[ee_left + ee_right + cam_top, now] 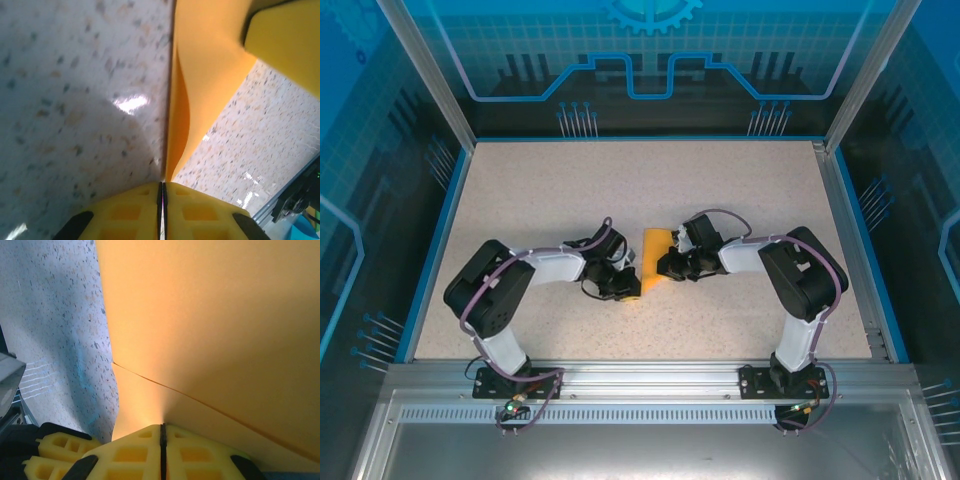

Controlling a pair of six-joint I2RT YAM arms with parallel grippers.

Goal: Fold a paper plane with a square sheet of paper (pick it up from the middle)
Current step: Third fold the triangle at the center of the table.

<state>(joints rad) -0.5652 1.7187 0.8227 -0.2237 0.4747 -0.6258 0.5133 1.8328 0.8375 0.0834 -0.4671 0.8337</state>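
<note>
The square sheet of paper (655,252), orange-yellow and folded into a narrow angular shape, stands between both grippers at the table's middle. My left gripper (626,286) is at its near left corner, not yet holding it; in the left wrist view the yellow jaws (163,189) are nearly shut with the paper (200,75) tapering towards their seam. My right gripper (670,266) grips the paper's right side. Up close its jaws (162,429) are shut on the paper (215,325), which has a fold line running across it. The left gripper's yellow fingers (55,452) show beside them.
The speckled beige table (650,190) has blue rails on the left (432,240) and right (850,240) and a metal frame at the near edge (640,385). Both arms bend inward from their bases (510,380) (790,378).
</note>
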